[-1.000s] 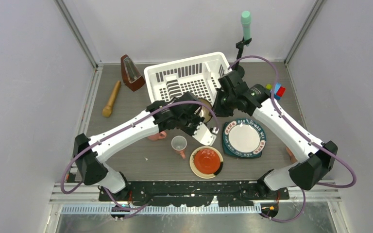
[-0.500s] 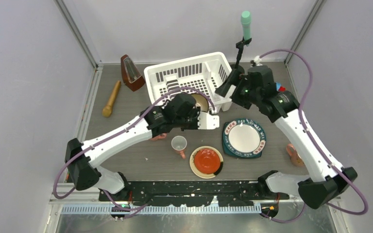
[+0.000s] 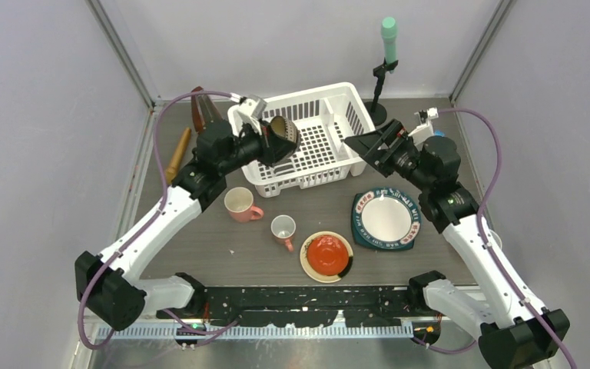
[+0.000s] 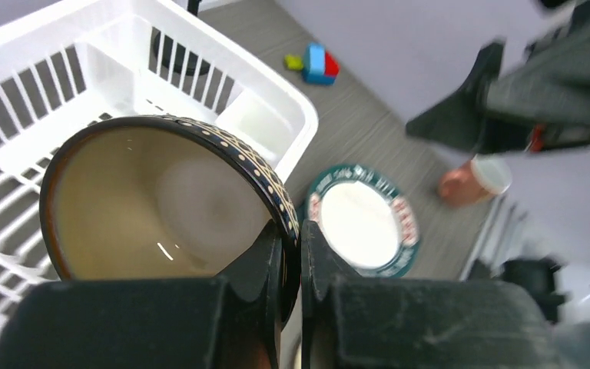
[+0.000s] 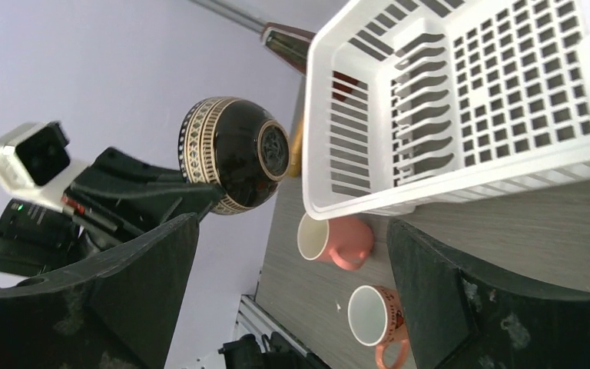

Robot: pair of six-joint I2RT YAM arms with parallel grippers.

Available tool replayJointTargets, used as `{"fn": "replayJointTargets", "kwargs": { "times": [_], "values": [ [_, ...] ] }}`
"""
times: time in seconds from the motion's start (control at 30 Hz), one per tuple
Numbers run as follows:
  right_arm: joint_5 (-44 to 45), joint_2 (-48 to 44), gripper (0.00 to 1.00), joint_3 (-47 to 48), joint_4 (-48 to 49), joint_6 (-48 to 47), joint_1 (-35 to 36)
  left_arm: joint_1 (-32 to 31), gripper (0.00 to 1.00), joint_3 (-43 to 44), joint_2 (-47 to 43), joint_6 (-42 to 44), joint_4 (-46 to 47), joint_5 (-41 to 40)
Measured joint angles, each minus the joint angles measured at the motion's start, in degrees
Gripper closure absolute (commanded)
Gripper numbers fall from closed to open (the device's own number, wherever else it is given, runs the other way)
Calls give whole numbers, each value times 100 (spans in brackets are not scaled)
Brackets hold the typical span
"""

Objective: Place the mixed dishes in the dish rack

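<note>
I'm hovering the left pincer (image 4: 292, 238), pinching the small brown bowl (image 4: 161, 207) by its rim, over the dish rack's (image 3: 319, 173) left end; right pincer (image 3: 369, 140) spread.

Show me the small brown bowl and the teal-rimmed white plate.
small brown bowl (image 4: 146, 207), left wrist view, its cream inside
teal-rimmed white plate (image 3: 386, 219), top external view, its white centre

Grey wood-grain counter (image 3: 215, 250), dishes spread across it.
The white dish rack (image 3: 315, 175) stands at the back, with a larger pink mug (image 3: 240, 204) and a smaller pink mug (image 3: 283, 228) before it. The teal-rimmed plate (image 3: 386, 219) is right of them, the red-centred cream plate (image 3: 326, 255) sits near the front, a wooden stick (image 3: 175, 157) lies far left, and coloured blocks (image 4: 319, 63) are at the back right.
</note>
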Motion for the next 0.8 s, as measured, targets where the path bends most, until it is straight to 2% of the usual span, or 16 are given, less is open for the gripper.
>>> {"fn": "replayJointTargets", "kwargs": {
  "times": [0.17,0.33,0.47,0.6,0.7,0.8],
  "values": [
    [-402,87,0,-249,824,-70,20,186,100,-122,24,-1779,817,-125],
    [-573,457,0,-201,1198,-7,153,372,100,-699,138,-3506,2382,-153],
    [-734,970,0,-129,1606,793,192,584,100,-907,632,-4900,3600,-184],
    [-723,1250,0,-280,2496,1797,245,695,100,-999,1296,-6015,5005,-363],
    [-490,1320,0,-422,3047,2459,402,708,100,-1034,1777,-6599,6100,-616],
    [-184,1427,0,-481,3499,3040,632,708,100,-1034,2011,-6798,6655,-708]
  ]
}}
